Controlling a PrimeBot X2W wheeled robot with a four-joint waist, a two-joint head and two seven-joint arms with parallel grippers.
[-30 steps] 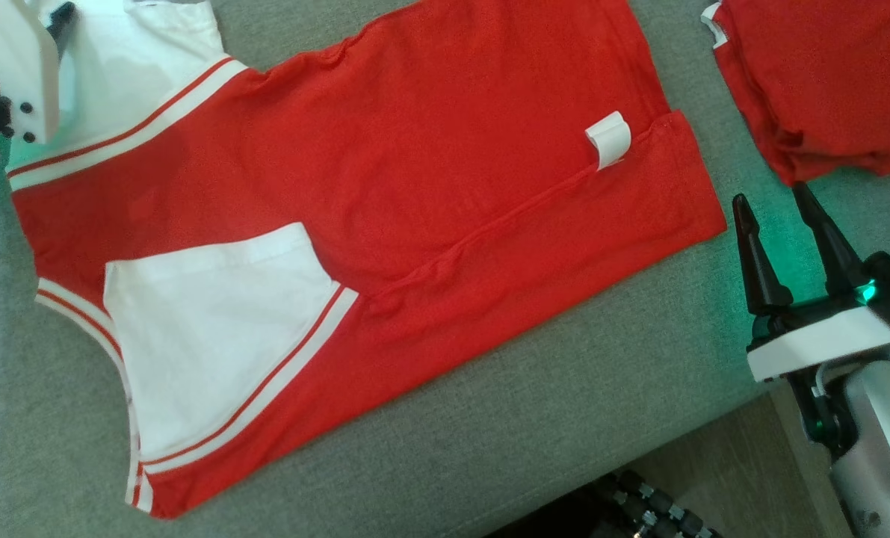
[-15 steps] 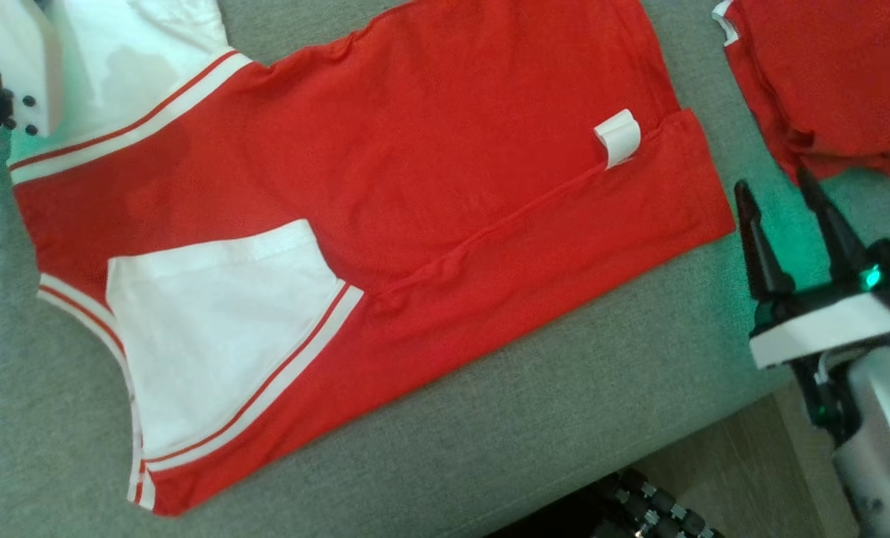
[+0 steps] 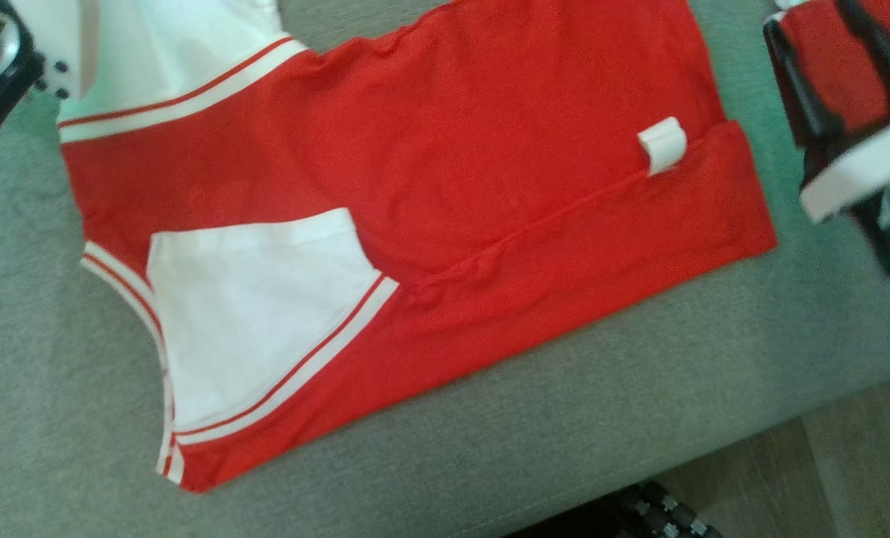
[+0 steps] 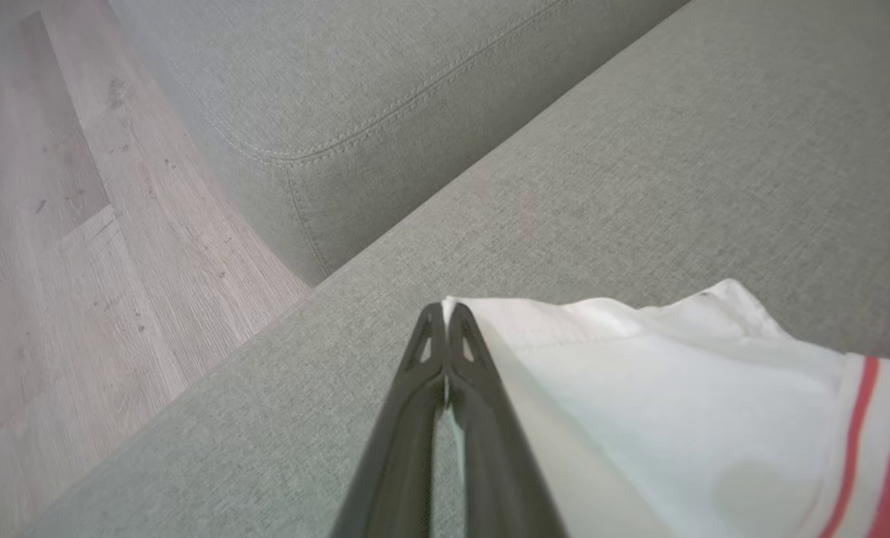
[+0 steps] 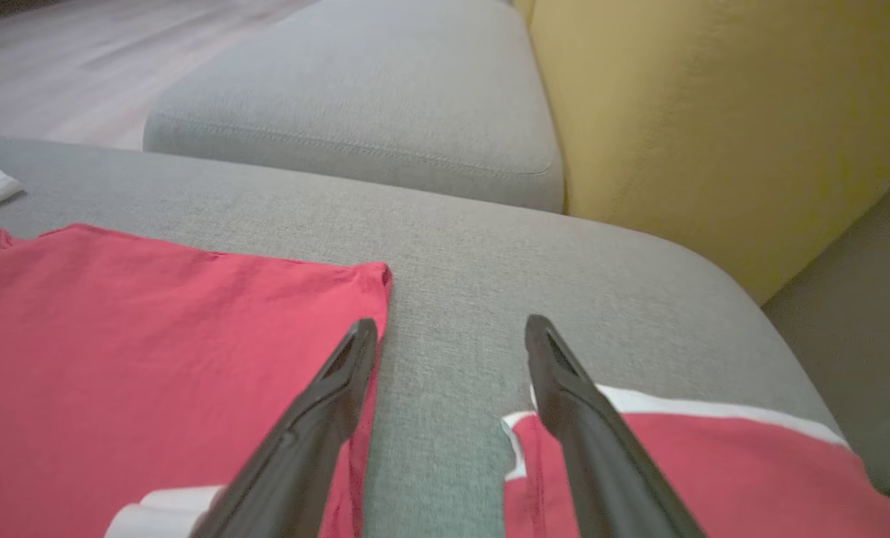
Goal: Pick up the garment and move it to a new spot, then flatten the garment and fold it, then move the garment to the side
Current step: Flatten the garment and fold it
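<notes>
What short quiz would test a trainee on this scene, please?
1. True or false: the left gripper is shut on the white sleeve of the shirt.
2. The right gripper is: A open; B shut, empty; C shut on the shirt.
3. Fill in: the shirt lies on a grey ____.
Key: 1 true; 2 A; 3 sofa.

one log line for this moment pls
left gripper: shut on garment sleeve | right gripper: open, over sofa between garment and folded pile
</notes>
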